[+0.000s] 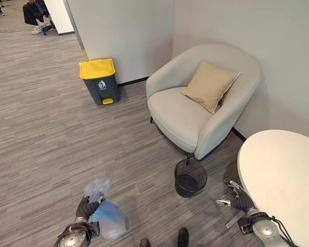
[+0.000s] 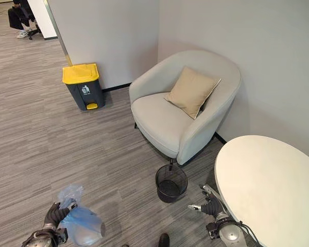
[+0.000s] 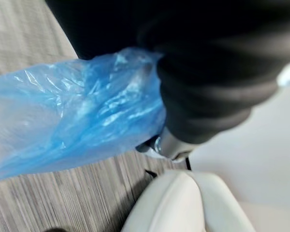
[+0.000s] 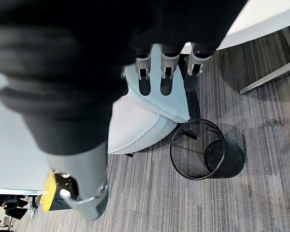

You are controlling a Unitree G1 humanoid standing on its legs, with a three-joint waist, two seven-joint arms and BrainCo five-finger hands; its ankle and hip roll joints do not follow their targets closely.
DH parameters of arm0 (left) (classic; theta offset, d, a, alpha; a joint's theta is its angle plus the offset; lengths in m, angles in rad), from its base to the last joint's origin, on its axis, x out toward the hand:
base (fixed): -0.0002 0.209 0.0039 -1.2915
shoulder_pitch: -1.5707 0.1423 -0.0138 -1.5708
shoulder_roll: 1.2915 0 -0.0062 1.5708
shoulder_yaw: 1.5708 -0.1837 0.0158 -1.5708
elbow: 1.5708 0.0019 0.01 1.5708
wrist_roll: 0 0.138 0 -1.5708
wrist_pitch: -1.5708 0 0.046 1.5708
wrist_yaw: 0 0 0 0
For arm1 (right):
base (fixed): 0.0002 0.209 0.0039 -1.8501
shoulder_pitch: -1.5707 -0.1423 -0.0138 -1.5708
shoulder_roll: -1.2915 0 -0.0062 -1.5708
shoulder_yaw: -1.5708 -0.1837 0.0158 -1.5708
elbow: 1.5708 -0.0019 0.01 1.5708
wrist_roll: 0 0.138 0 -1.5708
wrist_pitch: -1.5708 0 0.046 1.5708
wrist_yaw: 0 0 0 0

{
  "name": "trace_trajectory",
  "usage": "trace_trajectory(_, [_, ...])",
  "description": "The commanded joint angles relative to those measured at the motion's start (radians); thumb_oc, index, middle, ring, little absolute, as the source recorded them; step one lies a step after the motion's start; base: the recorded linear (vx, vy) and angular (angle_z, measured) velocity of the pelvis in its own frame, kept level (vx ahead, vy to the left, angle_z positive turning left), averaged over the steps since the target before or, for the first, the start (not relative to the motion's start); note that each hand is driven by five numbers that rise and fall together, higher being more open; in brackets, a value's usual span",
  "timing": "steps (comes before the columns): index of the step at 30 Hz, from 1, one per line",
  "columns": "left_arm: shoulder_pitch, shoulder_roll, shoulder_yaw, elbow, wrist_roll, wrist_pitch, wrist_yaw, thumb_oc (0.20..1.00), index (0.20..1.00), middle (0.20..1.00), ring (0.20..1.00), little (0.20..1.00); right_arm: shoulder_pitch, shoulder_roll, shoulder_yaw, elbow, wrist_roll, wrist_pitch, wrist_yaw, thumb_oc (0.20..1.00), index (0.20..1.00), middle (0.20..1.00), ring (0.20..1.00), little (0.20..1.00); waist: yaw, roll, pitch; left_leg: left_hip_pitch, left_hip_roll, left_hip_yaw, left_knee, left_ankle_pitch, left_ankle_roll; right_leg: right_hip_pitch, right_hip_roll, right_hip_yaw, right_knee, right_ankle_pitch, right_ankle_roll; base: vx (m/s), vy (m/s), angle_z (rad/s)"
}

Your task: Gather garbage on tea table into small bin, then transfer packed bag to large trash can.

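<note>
Blue garbage bag (image 1: 109, 218) hangs low from the left hand (image 1: 86, 206), whose fingers are curled round the bag's gathered, crinkled neck; the full body of the bag droops just above the grey carpet (image 1: 46, 139). Taking the small black mesh bin (image 1: 190, 177) as the landmark, the bag and left hand are well off to its left and nearer the robot. The mesh bin stands upright on the carpet with no liner to be seen inside it.

On the bin's right, and a little nearer the robot, the right hand (image 1: 233, 198) hovers with its fingers (image 4: 164, 65) straight and spread, holding nothing. Just beyond that hand is the round white tea table (image 1: 286, 175), its top bare where it can be seen.

Directly behind the bin sits a pale armchair (image 1: 195, 108), its front edge close to the bin's rim, with a tan cushion (image 1: 210, 85) leaning against its back. Far beyond the bin and to its left, against the wall, stands the large dark trash can (image 1: 99, 81) with a yellow lid, shut, and a yellow pedal. Farther still to the left, a seated person's legs (image 1: 35, 15) are visible.
</note>
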Motion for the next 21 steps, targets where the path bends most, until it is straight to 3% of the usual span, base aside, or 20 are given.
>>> trace_trajectory(1, [-0.038, 0.037, 0.051, -0.011, -0.041, -0.057, 0.009, 0.2, 0.2, 0.2, 0.2, 0.2, -0.074, -0.017, -0.022, -0.021, 0.02, -0.039, -0.02, 1.0, 1.0, 1.0, 1.0, 1.0, 0.01, -0.032, 0.005, -0.057, -0.004, -0.041, 0.072, -0.052, -0.035, 0.07, -0.058, -0.008, 0.094, -0.22, 0.081, -0.09, -0.006, 0.08])
trace_trajectory(6, [-0.105, 0.054, 0.03, 0.019, -0.048, -0.067, 0.024, 0.2, 0.2, 0.2, 0.2, 0.2, -0.109, -0.03, -0.051, 0.001, 0.029, -0.043, -0.074, 1.0, 1.0, 1.0, 1.0, 1.0, 0.035, -0.044, 0.074, -0.202, -0.002, -0.021, 0.203, -0.06, -0.054, 0.021, -0.093, -0.087, 0.112, -0.209, 0.077, -0.13, 0.008, 0.42])
trace_trajectory(8, [-0.118, 0.055, 0.022, 0.023, -0.049, -0.069, 0.024, 0.2, 0.2, 0.2, 0.2, 0.2, -0.113, -0.031, -0.054, 0.007, 0.027, -0.046, -0.085, 1.0, 1.0, 1.0, 1.0, 1.0, 0.034, -0.043, 0.073, -0.215, 0.006, 0.006, 0.211, -0.066, -0.053, 0.01, -0.1, -0.113, 0.113, -0.207, 0.078, -0.01, 0.044, 0.97])
trace_trajectory(10, [-0.144, 0.056, 0.0, 0.027, -0.051, -0.075, 0.025, 0.2, 0.2, 0.2, 0.2, 0.2, -0.121, -0.029, -0.055, 0.017, 0.017, -0.039, -0.105, 1.0, 1.0, 1.0, 1.0, 1.0, 0.032, -0.042, 0.076, -0.231, 0.03, 0.084, 0.232, -0.082, -0.044, 0.007, -0.116, -0.163, 0.109, -0.206, 0.081, 0.06, 0.088, 0.61])
trace_trajectory(14, [-0.145, 0.06, -0.016, 0.019, -0.037, -0.074, 0.023, 0.2, 0.2, 0.2, 0.2, 0.2, -0.131, -0.022, -0.041, 0.021, 0.011, -0.034, -0.109, 1.0, 1.0, 1.0, 1.0, 1.0, 0.035, -0.042, 0.075, -0.237, 0.028, 0.094, 0.237, -0.096, -0.027, 0.009, -0.128, -0.175, 0.123, -0.212, 0.09, 0.09, 0.117, 0.36])
trace_trajectory(18, [-0.19, 0.083, -0.039, 0.003, -0.029, -0.077, 0.028, 0.2, 0.2, 0.2, 0.2, 0.2, -0.169, 0.015, -0.012, 0.023, 0.003, -0.032, -0.114, 1.0, 1.0, 1.0, 1.0, 1.0, 0.039, -0.045, 0.099, -0.22, -0.013, 0.077, 0.243, -0.146, 0.023, -0.079, -0.205, -0.13, 0.375, -0.234, 0.117, 0.16, 0.261, 0.01])
trace_trajectory(19, [-0.204, 0.087, -0.051, 0.003, -0.027, -0.077, 0.034, 0.2, 0.2, 0.2, 0.2, 0.2, -0.17, 0.021, -0.009, 0.022, 0.004, -0.032, -0.117, 1.0, 1.0, 1.0, 1.0, 1.0, 0.03, -0.044, 0.105, -0.211, -0.024, 0.063, 0.242, -0.15, 0.03, -0.112, -0.196, -0.088, 0.431, -0.226, 0.118, 0.19, 0.133, 0.18])
trace_trajectory(20, [-0.214, 0.089, -0.062, -0.004, -0.027, -0.077, 0.035, 0.2, 0.2, 0.2, 0.2, 0.2, -0.169, 0.022, -0.006, 0.013, 0.004, -0.03, -0.116, 1.0, 1.0, 1.0, 1.0, 1.0, 0.016, -0.041, 0.114, -0.198, -0.032, 0.039, 0.237, -0.151, 0.034, -0.148, -0.157, -0.026, 0.461, -0.228, 0.11, 0.13, 0.082, 0.28])
trace_trajectory(21, [-0.214, 0.089, -0.062, -0.004, -0.027, -0.077, 0.035, 0.2, 0.2, 0.2, 0.2, 0.2, -0.169, 0.022, -0.007, 0.012, 0.004, -0.03, -0.116, 1.0, 1.0, 1.0, 1.0, 1.0, 0.017, -0.042, 0.114, -0.198, -0.033, 0.04, 0.238, -0.151, 0.034, -0.151, -0.157, -0.024, 0.465, -0.23, 0.11, 0.14, 0.086, 0.63])
